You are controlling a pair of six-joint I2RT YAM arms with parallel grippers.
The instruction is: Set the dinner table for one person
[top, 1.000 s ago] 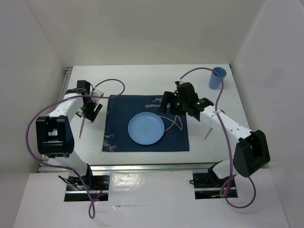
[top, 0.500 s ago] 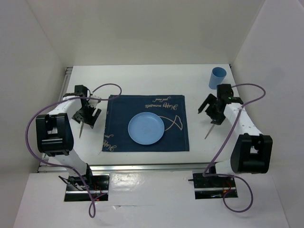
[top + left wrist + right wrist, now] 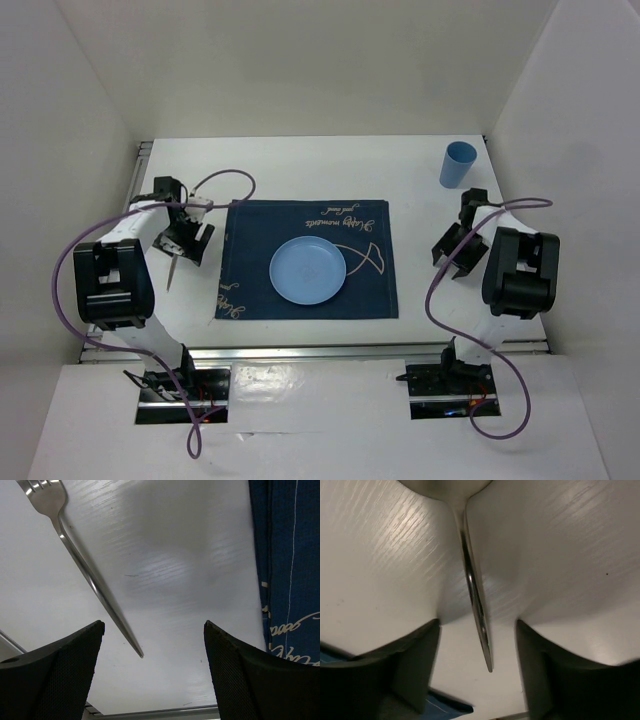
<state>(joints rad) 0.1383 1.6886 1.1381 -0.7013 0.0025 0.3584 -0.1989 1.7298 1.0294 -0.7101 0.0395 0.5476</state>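
The left pincer [image 3: 153,630] is hovering, jaws apart, just above the desk [image 3: 175,555], with the fork [image 3: 85,565] handle lying off-centre between its fingers. The right pincer [image 3: 477,625], likewise apart, is straddling the spoon [image 3: 472,587]. The left one needs centring on its handle, then lowering squarely before closing.

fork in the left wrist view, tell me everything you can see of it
The fork is slim, shiny silver metal: tines at the upper left, partly cut off by the frame, and a long handle tapering to a point. It lies flat on the white table, left of the navy placemat and apart from it. The left gripper hangs above its handle end, jaws open on either side, not touching it.
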